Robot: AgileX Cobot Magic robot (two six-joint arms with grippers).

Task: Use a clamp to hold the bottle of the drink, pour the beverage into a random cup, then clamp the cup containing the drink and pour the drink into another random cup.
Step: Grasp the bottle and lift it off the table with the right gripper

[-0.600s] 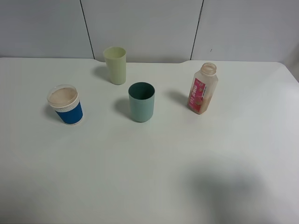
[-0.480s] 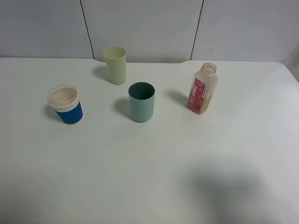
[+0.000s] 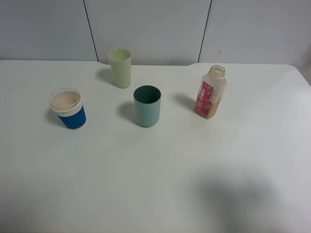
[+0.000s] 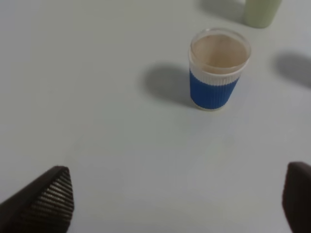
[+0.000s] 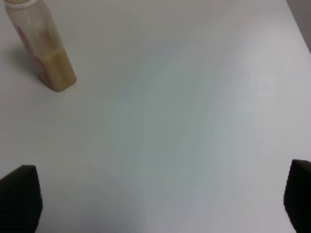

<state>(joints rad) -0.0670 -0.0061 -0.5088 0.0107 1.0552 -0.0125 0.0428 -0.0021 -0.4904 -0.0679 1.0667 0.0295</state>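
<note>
Evidently nothing was in hand: the uncapped plastic bottle [image 3: 210,93] stood upright on the right of the table [image 3: 146,184], where the right gripper [image 5: 160,196], jaws spread wide and empty, could reach it. The left gripper [image 4: 172,199] (equally agape) faced the ribbed blue paper cup [image 4: 217,73]. The smooth teal cup [image 3: 147,106] and pale green cup [image 3: 120,67] stood open-mouthed for pouring.

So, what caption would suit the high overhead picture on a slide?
A blue cup, a teal cup, a pale green cup and a drink bottle stand apart on a white table.
</note>
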